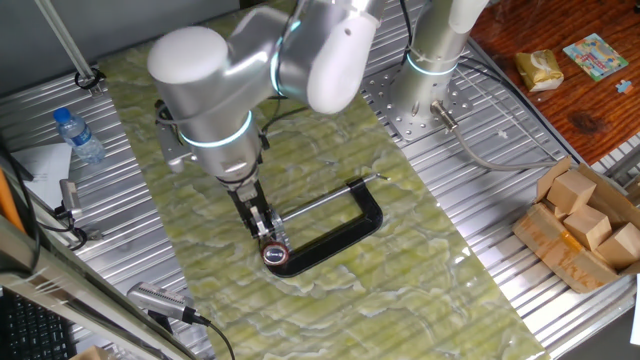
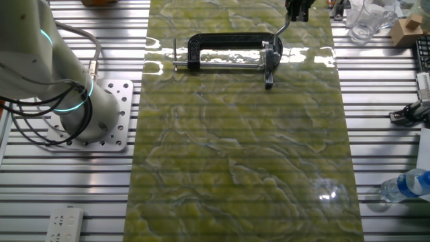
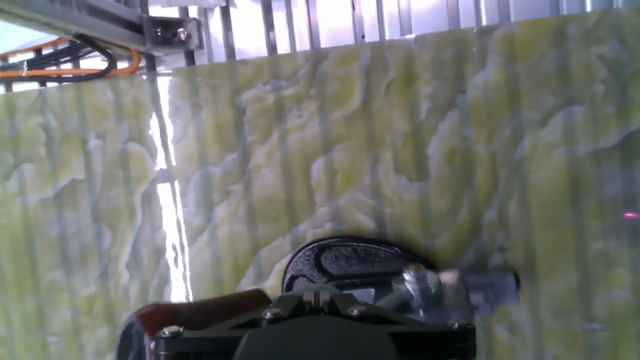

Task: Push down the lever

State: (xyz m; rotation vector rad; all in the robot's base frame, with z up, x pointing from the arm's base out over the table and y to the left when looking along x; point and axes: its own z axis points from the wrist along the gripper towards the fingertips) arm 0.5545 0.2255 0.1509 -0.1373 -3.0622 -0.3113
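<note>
One black clamp (image 1: pixel 335 235) lay flat on the green mat (image 1: pixel 400 290) that covered the desk (image 1: pixel 500 170). In one fixed view its long thin rod (image 1: pixel 325 203) ran from 8 o'clock toward 2 o'clock. The lever (image 1: pixel 274 253) with its little red knob sat at the 8 o'clock end of the clamp. The gripper (image 1: pixel 264 232) hung well above that end, tilted a little. Its fingers looked close together, but I could not tell if they were squeezing anything. In the other fixed view the clamp sat at the far edge of the mat, near 12 o'clock. A water bottle (image 1: pixel 78 136) lay well apart at 9 o'clock. Some wooden blocks (image 1: pixel 590 215) sat in a box at 3 o'clock.
</note>
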